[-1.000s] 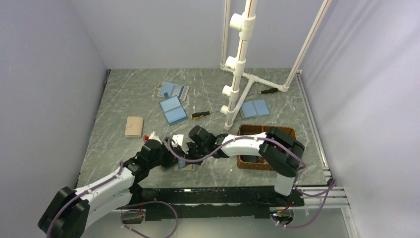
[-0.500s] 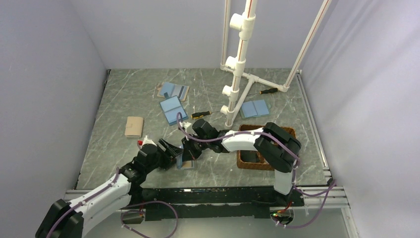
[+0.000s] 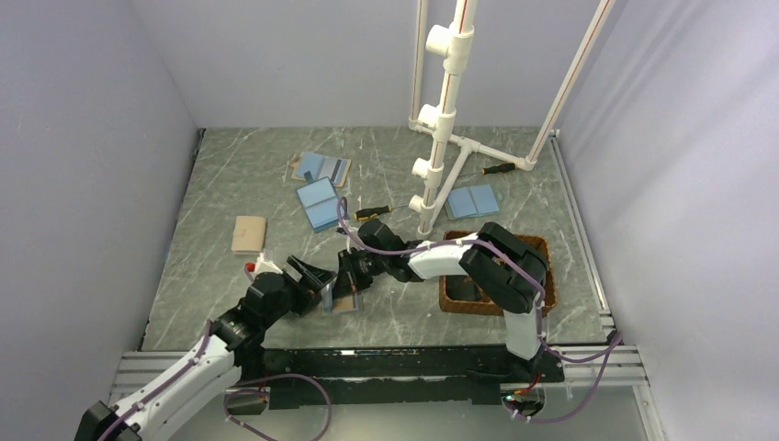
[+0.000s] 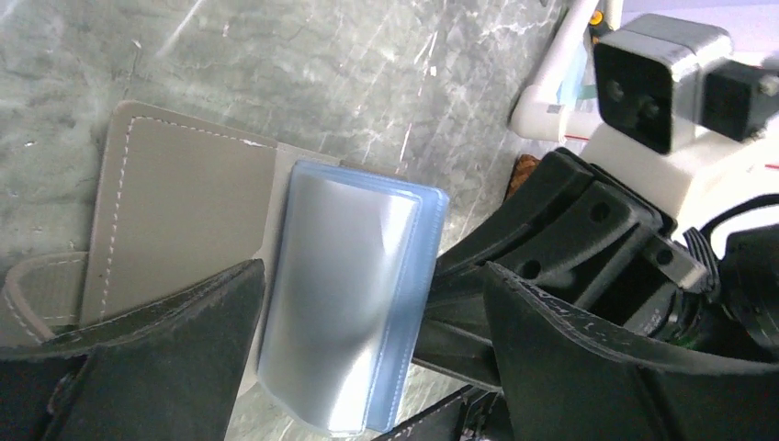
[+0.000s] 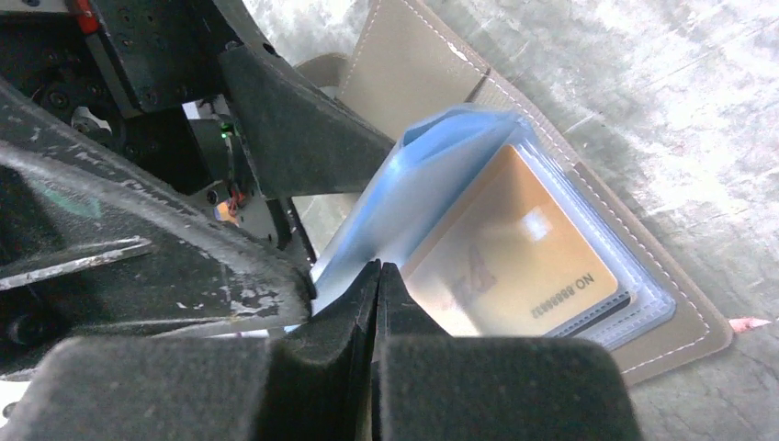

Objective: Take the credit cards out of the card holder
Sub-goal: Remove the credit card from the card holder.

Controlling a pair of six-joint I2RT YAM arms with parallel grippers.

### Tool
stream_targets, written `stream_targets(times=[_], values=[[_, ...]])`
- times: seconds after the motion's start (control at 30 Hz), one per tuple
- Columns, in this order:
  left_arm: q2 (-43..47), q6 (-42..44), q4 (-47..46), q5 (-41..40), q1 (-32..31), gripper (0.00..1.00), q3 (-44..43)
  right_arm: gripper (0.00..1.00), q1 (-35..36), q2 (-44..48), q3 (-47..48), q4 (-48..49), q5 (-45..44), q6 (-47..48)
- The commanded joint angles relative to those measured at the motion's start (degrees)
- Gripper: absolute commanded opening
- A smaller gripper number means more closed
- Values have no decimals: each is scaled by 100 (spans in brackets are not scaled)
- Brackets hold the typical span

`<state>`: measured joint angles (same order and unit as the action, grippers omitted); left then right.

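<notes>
1. Grey marbled table [image 3: 211, 184] between pale walls fills the overhead view, with a white pipe frame [image 3: 441, 119] at the back and a wicker tray [image 3: 542, 253] right of centre. Low and left of centre, the card holder [image 3: 343, 297] lies open on the table, and both arms meet over it.
2. In the same view, the left gripper [image 3: 319, 278] has spread its jaws wider than a second ago, and its arm has drawn back toward the lower left corner. It grasps nothing. The right gripper [image 3: 355, 276] has reached further left and sits at the holder's upper edge.
3. From the left wrist we see the holder's tan panel at centre left and a stack of blue plastic sleeves [image 4: 349, 294] at centre. Our left fingers [image 4: 165, 367] stand wide on either side of that stack, released.
4. From the right wrist we see the right fingers pressed tight together at bottom centre. They seem to push up one of those sleeves, which stands up from the holder. Beneath it, at centre right, the credit cards [image 5: 514, 266] lie in their pocket, a gold one on top of a darker edge.
5. We judge that the lifted sleeve exposes the pocket and that the freed left jaws are ready to reach in. No card is out yet.
</notes>
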<state>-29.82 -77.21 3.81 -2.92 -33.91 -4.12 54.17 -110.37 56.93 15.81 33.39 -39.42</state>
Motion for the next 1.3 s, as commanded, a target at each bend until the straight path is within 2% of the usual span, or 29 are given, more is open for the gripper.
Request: stream_targets(times=[0.0,0.07,0.17,0.37,0.4,0.47,0.5,0.53,0.67,0.87,1.03,1.13,1.17,1.23,1.27], values=[[376,740,422,1064,-134,94,-179,0,-144,-79,268,1098,-62,-500],[402,892,575,1141,-133,92,-217,0,-185,-141,311,1094,15,-514],[296,1105,701,1242,-133,79,-262,0,-188,-268,416,1073,132,-515],[-86,1411,1170,1110,-133,64,-475,0,-188,-389,585,959,305,-412],[-138,1420,1262,1046,-133,58,-506,0,-188,-377,620,871,292,-296],[-180,1428,1475,881,-131,46,-574,0,-175,-340,736,592,178,62],[-191,1424,1593,787,-133,35,-619,0,-172,-330,818,379,99,287],[-183,1424,1747,679,-133,29,-667,0,-164,-316,913,162,-6,541],[-166,1536,2281,324,-133,23,-882,0,-153,-177,1187,-470,-367,1527],[-204,1918,2321,303,-128,2,-933,0,-100,298,1713,-1673,-721,3282],[-339,2521,1882,467,-125,0,-900,0,-28,750,2241,-3022,-310,5259],[-350,2934,1494,748,-124,0,-860,0,-101,822,3021,-4709,616,6819],[-351,3032,1367,840,-120,0,-848,1,-88,854,3199,-5297,642,7266],[-340,3207,1109,1038,-116,0,-828,22,-57,1159,3083,-5594,348,7711],[-340,3264,982,1107,-116,0,-819,26,-56,1402,2907,-5532,202,7919]])
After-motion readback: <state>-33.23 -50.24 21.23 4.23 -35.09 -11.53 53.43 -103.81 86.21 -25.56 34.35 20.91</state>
